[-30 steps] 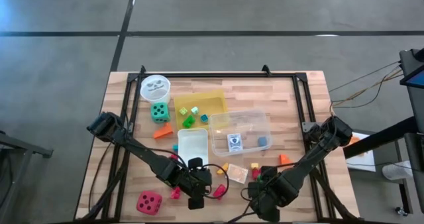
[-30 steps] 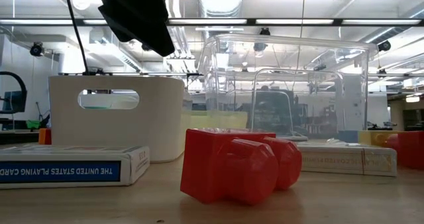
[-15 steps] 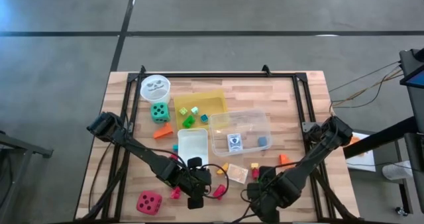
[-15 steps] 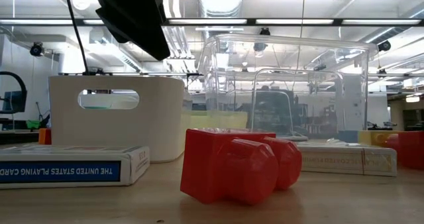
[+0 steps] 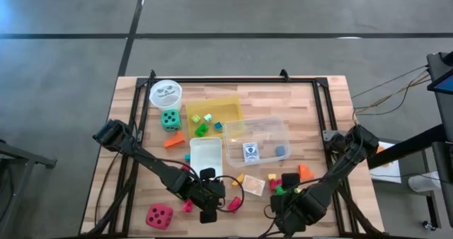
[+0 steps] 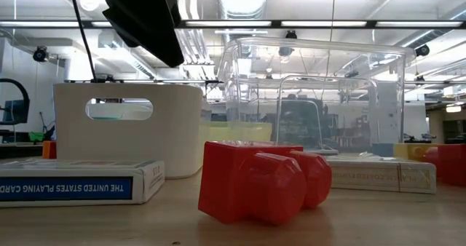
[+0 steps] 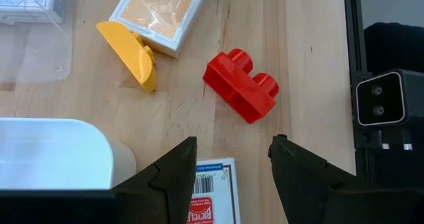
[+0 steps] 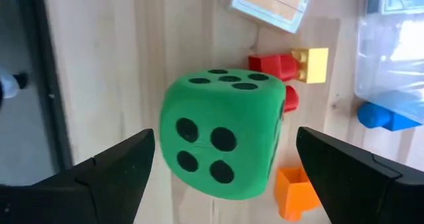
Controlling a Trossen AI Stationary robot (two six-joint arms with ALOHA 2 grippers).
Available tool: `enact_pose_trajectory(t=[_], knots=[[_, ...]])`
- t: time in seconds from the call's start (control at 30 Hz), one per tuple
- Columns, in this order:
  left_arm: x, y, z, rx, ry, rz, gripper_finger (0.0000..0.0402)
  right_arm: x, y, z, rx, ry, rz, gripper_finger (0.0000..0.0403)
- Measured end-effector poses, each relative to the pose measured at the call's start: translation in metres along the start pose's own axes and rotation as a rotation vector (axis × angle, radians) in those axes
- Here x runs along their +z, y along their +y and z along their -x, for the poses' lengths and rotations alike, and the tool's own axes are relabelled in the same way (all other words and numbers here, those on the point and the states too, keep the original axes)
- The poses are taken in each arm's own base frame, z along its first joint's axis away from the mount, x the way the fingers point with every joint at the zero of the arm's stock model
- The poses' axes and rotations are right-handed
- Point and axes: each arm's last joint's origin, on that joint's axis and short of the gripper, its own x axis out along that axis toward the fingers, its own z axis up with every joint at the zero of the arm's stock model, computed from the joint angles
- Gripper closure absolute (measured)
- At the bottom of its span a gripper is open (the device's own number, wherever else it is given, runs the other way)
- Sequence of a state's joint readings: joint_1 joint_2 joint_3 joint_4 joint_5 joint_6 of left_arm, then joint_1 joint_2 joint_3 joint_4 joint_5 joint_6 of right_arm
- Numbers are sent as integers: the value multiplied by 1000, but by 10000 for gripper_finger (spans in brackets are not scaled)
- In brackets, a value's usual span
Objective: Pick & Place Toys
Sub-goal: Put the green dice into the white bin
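Observation:
My right gripper [image 8: 225, 139] is near the table's front right [image 5: 285, 186], shut on a green dotted die [image 8: 222, 134], which shows green in the high view [image 5: 282, 190]. Small red, yellow and orange blocks [image 8: 301, 65] lie under it. My left gripper [image 7: 233, 143] is open and empty near the front middle [image 5: 210, 200], over a blue-and-white card pack [image 7: 212, 197]. A red two-stud block [image 7: 242, 85] lies on its side just beyond it. A teal die [image 5: 170, 119] and a red die [image 5: 159, 216] rest on the table. My right gripper holds the green die between its two fingers, one on each of two opposite side faces [image 8: 169, 141]. The fingers come from above, pointing down. The die sits above the table and covers part of a red block behind it.
A white bin [image 5: 205, 154], a clear box [image 5: 256, 141] with a card pack and a blue block, a yellow tray [image 5: 212, 112] with small blocks and a white cup [image 5: 165, 92] stand mid-table. An orange card pack [image 7: 159, 12] and a yellow block [image 7: 132, 55] lie near the front.
My right gripper has moved toward the table's far right, away from the near edge. The green die, hidden under it before, now shows between its fingers.

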State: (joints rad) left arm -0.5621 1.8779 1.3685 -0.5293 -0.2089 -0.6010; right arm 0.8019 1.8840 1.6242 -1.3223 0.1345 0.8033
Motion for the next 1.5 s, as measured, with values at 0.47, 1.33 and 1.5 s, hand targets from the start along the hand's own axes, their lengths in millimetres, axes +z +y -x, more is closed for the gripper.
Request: enact_pose_trajectory(t=[0.47, 1.33, 1.5], knots=[[1, -1, 0, -5, -6, 33, 215, -14, -11, -19, -29, 7, 0, 42], [3, 1, -1, 6, -28, 33, 215, -25, -29, -70, 159, -71, -87, 184], [5, 4, -1, 20, -37, 34, 215, -24, -29, -68, 160, -78, -116, 200]])
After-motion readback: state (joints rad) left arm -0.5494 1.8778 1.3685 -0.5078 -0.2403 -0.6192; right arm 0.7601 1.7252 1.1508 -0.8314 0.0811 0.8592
